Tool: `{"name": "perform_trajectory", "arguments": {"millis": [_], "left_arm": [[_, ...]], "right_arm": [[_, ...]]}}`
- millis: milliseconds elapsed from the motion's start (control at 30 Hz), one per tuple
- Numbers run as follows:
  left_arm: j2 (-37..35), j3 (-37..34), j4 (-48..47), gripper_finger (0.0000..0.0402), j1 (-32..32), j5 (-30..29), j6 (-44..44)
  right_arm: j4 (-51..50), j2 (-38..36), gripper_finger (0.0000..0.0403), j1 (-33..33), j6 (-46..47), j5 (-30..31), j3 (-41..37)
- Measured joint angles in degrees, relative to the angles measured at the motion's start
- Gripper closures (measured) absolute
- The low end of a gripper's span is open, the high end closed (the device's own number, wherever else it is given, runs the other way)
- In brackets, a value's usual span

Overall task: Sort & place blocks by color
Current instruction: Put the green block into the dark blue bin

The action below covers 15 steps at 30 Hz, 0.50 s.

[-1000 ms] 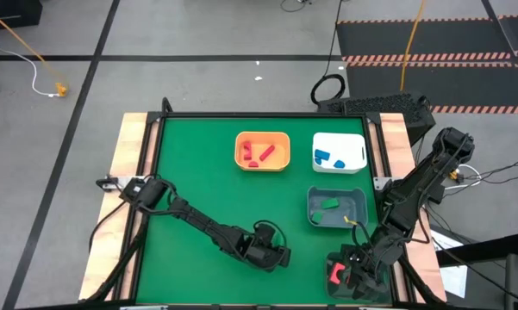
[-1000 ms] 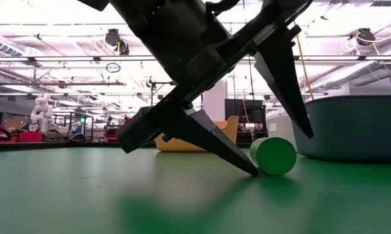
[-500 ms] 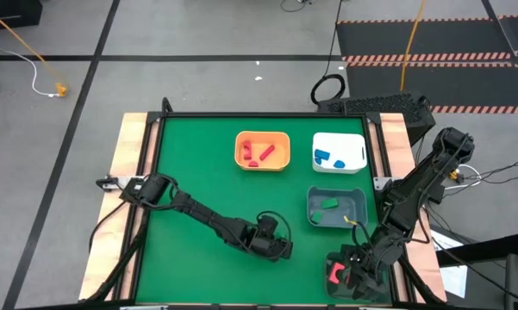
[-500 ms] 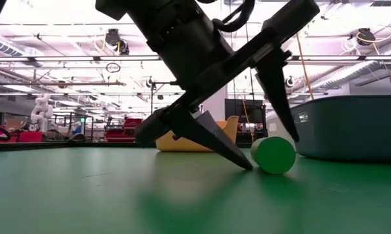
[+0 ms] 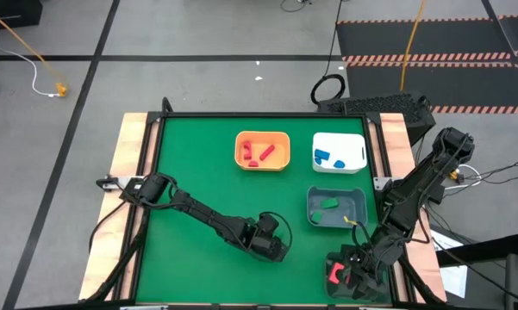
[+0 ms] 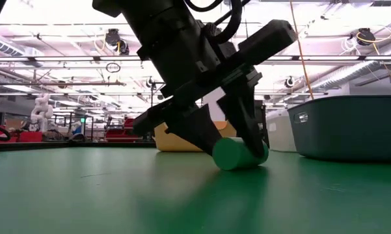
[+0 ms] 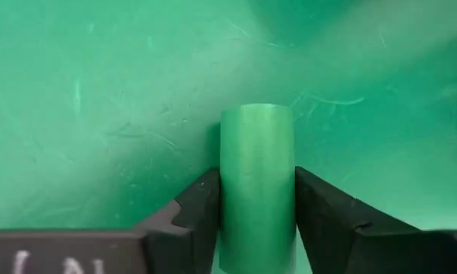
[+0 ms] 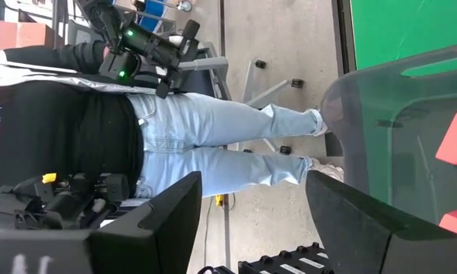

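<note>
Gripping a green cylinder [image 7: 256, 179], my left claw [image 6: 237, 146] sits low on the green table [image 5: 198, 181], fingers [image 7: 188, 213] pressed against both sides of the piece. From the low camera the cylinder lies on its side on the mat, round end facing me. From above, this claw is in the near middle of the table, just beside the grey bin [image 5: 336, 209] but apart from it.

Right claw [image 5: 349, 275] is parked over the table's near right corner, fingers spread with nothing between them. Its wrist camera looks out at a person in jeans [image 8: 213, 133] standing beyond the table.

Orange bin [image 5: 262, 151] holds red pieces [image 5: 259, 153]. White bin [image 5: 340, 151] holds blue pieces [image 5: 329, 158]. Grey bin holds two green pieces [image 5: 329, 204].
</note>
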Motion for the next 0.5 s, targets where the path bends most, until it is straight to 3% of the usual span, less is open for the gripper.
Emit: {"name": "perform_trajectory", "arguments": {"millis": [67,233,500], "left_arm": [[0.0,0.0,-0.1,0.0266,0.0,-0.6,2.7],[0.0,-0.1,-0.4,0.0267,0.5,-1.4,5.3],[-2.2,-0.5,3.4,0.0262,1.9,1.9,6.1]], "right_arm": [[0.0,0.0,0.0177,0.0,0.0,0.0,0.0],[0.0,0.0,0.0177,0.0,0.0,0.0,0.0],[0.1,0.0,0.0177,0.0,0.0,0.1,0.0]]}}
